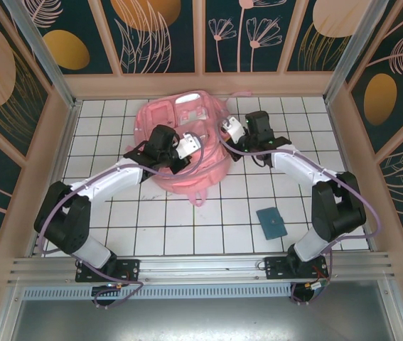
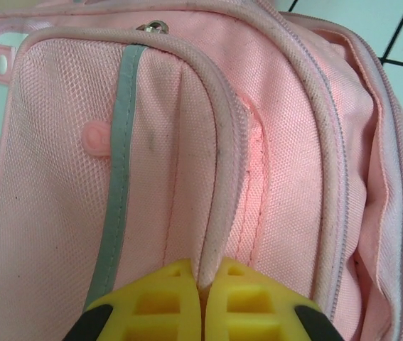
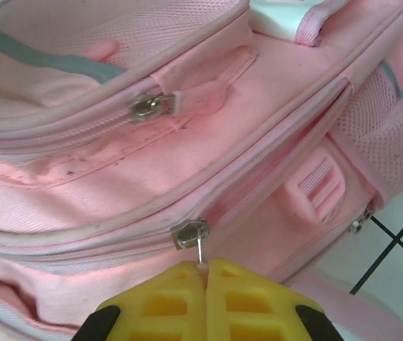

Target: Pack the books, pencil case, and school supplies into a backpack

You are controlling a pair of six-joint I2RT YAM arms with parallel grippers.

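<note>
Two shut pincers at what appears the unzipping step: the left pincer nips a piped seam of the backpack just ahead of its tips, the right pincer clamps the zip pull, next to be drawn along the track.

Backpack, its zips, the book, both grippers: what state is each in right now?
Backpack: lying on table, gripped in two places.
Main zip pull: gripped.
Front zip: looks closed.
Book: flat on table, unpacked.
Left gripper: shut on backpack piping.
Right gripper: shut on main zip pull.
</note>
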